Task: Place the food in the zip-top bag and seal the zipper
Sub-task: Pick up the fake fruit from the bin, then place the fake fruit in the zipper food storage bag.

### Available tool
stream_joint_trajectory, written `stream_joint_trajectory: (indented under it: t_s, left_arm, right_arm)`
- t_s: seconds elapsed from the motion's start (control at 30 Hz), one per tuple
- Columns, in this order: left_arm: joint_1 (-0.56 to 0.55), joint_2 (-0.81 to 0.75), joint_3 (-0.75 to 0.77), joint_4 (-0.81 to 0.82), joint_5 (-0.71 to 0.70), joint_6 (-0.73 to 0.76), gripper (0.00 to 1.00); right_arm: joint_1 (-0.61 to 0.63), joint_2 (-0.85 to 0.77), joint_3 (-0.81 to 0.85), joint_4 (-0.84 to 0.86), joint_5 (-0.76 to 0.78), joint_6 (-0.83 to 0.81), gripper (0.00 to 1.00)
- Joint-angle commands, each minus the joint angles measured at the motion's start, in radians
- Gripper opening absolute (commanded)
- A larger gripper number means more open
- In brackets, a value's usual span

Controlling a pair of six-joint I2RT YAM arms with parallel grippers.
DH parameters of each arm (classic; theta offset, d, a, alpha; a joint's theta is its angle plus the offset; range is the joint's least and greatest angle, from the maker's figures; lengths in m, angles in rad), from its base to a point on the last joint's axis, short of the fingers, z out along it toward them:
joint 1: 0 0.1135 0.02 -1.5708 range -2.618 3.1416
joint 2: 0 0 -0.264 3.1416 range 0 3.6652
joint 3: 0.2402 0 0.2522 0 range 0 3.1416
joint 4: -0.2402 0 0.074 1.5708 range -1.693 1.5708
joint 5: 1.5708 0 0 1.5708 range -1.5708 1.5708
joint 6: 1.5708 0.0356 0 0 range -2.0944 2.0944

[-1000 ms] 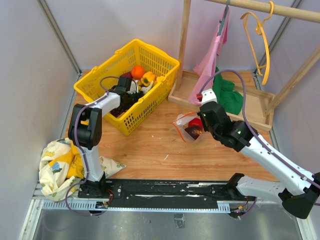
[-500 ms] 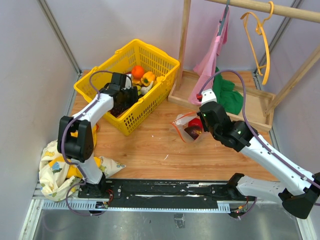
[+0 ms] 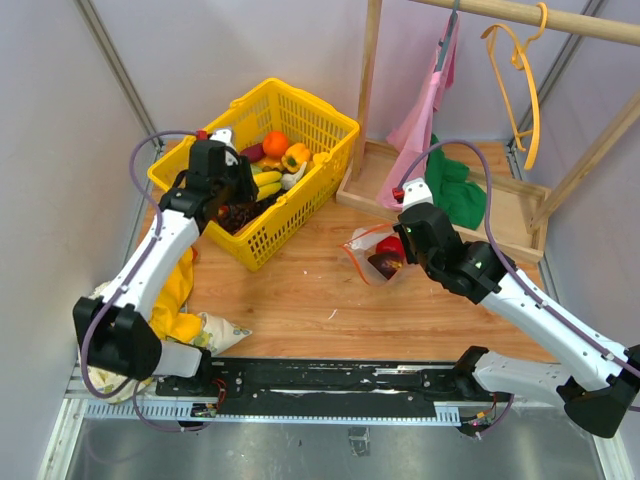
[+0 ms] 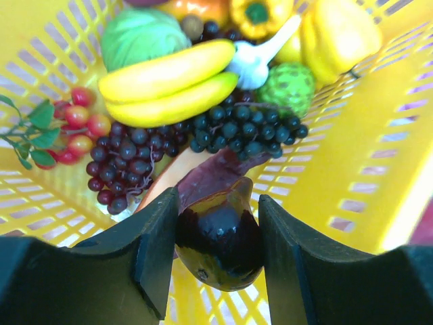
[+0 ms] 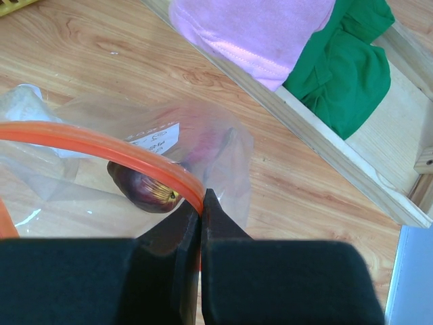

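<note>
The left pincer (image 4: 218, 223) is closed partway on a glossy dark purple piece (image 4: 220, 247), one finger pressing each flank. The piece's long axis runs along the fingers, with its narrow tip pointing away from the wrist and its rounded end nearest the camera. It hangs over the yellow basket (image 4: 352, 196). Below it lie the bananas (image 4: 169, 84), crosswise, with the dark grapes (image 4: 250, 128) just beside them. A yellow-orange pepper (image 4: 257, 13) sits at the far end. In the top view the left arm rises from its base along the table's left side and leans far forward, with the wrist bent over the basket's near-left corner.

The right pincer (image 5: 201, 203) is pinched tight on the zipper (image 5: 101, 139). The red strip arcs from the left of the wrist view and curves down into the fingers. The zip-top bag (image 5: 223, 145) lies on the table (image 5: 88, 40) between the basket and a wooden rack base (image 5: 325, 145). A striped purple piece (image 5: 143, 188) is inside it, near the white label (image 5: 157, 139). The right arm stretches diagonally from the near-right corner, left and away, to the bag.
</note>
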Motion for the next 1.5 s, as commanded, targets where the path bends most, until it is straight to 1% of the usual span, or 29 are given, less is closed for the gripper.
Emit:
stream_joint_trajectory:
  t_s: [0.0,0.17,0.3,0.5,0.63,0.87,1.03,1.27,1.33,1.47]
  left_arm:
    - [-0.005,-0.092,0.007,0.031,0.019,0.004,0.34]
    - [-0.04,-0.188,0.011,0.043,0.082,0.005,0.34]
    - [-0.112,-0.245,0.021,0.069,0.141,0.009,0.34]
    - [-0.215,-0.298,0.022,0.095,0.173,0.016,0.34]
    - [-0.322,-0.321,-0.003,0.161,0.21,0.016,0.34]
    - [-0.56,-0.281,-0.045,0.261,0.186,0.058,0.34]
    - [-0.673,-0.232,-0.089,0.361,0.174,0.097,0.34]
    - [-0.748,-0.157,-0.16,0.489,0.163,0.117,0.35]
    - [-0.759,-0.126,-0.17,0.516,0.156,0.118,0.34]
    - [-0.781,-0.069,-0.177,0.553,0.098,0.13,0.35]
  right_arm:
    - [-0.006,-0.002,0.022,0.008,-0.018,0.027,0.01]
    - [-0.007,0.005,0.028,0.008,-0.027,0.031,0.01]
    - [-0.007,0.013,0.033,0.013,-0.039,0.034,0.01]
    - [-0.007,0.014,0.037,0.015,-0.045,0.037,0.01]
    - [-0.007,0.015,0.04,0.021,-0.049,0.038,0.01]
    - [-0.006,0.017,0.044,0.024,-0.056,0.04,0.01]
    - [-0.007,0.004,0.042,0.024,-0.057,0.041,0.01]
    - [-0.007,-0.011,0.036,0.026,-0.056,0.042,0.01]
    - [-0.007,-0.017,0.03,0.034,-0.091,0.039,0.01]
    - [-0.007,-0.023,0.02,0.051,-0.124,0.037,0.01]
